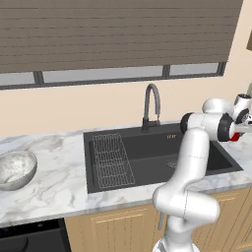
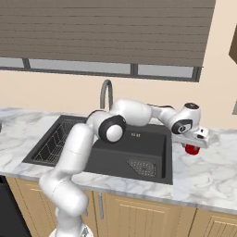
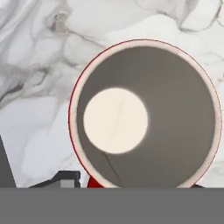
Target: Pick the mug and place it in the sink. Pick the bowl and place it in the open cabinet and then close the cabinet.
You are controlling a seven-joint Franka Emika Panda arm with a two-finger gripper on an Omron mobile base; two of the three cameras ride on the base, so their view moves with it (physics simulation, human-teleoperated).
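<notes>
Looking straight down, the mug [image 3: 144, 113] on the bench [image 3: 35, 65] sits at twelve o'clock from one finger [image 3: 65, 179]; grip state unclear.

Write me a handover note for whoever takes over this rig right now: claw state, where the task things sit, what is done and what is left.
Claw: down over the mug, looking straight into its open mouth; whether the fingers have gripped is not clear.
Mug: upright on the marble counter, right of the sink; not lifted.
Bowl: on the counter left of the sink, untouched.
Sink: holds only its wire rack.
Done: approach to the mug.
Left: grip the mug, place it in the sink; carry the bowl to the cabinet, close the cabinet.
</notes>
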